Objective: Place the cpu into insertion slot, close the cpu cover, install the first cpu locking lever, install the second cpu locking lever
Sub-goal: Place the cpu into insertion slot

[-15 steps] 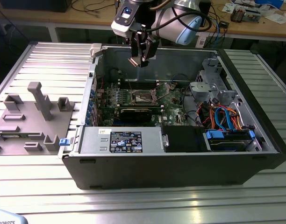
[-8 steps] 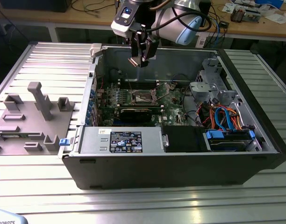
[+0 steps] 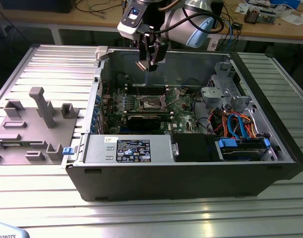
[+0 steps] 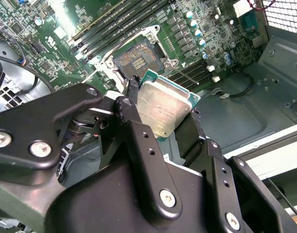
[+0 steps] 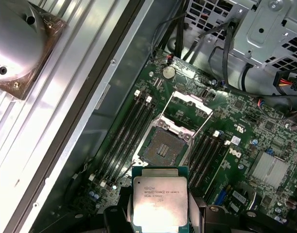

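Gripper [image 4: 163, 106] jaws clamped on the cpu [image 4: 164, 109], black fingers [image 4: 133, 88] pressing two opposite edges, silver lid side facing the cameras in both wrist views [image 5: 159, 196]. Chip is in the air at the fingertips, apart from the board, not seated.

Just beyond the fingertips, lower down, sits the insertion slot [image 5: 164, 145], contact grid exposed. The cpu cover [image 5: 194, 99] is swung up and open on the slot's far side from the jaws. A thin wire lever [image 5: 200, 130] is raised along the cover's side. Memory slots [image 5: 134, 128] flank the socket on the green motherboard [image 5: 257, 138], and a grey drive cage [image 5: 272, 22] is further out past the cover.

In the exterior view the arm [image 3: 191, 22] reaches in from the far side of the open computer case [image 3: 191, 173], wrist turned down, gripper [image 3: 147, 63] hanging vertical near the case's top edge, well above the slot [image 3: 152, 102]. The case lies on a slatted metal table [image 3: 42, 57], with a grey fixture tray [image 3: 27, 134] well off to the exterior view's left
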`<act>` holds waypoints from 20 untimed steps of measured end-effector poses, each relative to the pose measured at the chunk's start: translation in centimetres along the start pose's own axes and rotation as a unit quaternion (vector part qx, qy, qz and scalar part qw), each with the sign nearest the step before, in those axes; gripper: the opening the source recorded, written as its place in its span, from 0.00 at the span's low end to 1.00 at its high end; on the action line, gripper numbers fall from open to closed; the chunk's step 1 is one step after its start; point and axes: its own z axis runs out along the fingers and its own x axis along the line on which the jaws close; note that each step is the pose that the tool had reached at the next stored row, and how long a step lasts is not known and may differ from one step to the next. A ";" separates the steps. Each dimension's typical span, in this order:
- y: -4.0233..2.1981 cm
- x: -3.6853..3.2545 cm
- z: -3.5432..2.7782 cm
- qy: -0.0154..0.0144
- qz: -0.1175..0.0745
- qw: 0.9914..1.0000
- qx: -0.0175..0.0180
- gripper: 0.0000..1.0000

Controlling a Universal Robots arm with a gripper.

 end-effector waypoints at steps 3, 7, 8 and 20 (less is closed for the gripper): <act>0.00 0.00 0.00 0.000 0.001 1.000 0.000 0.55; 0.00 0.00 0.00 0.000 0.002 1.000 0.000 0.55; 0.00 0.00 0.00 0.000 0.003 1.000 0.000 0.55; 0.00 0.00 0.02 -0.001 0.017 1.000 0.000 0.55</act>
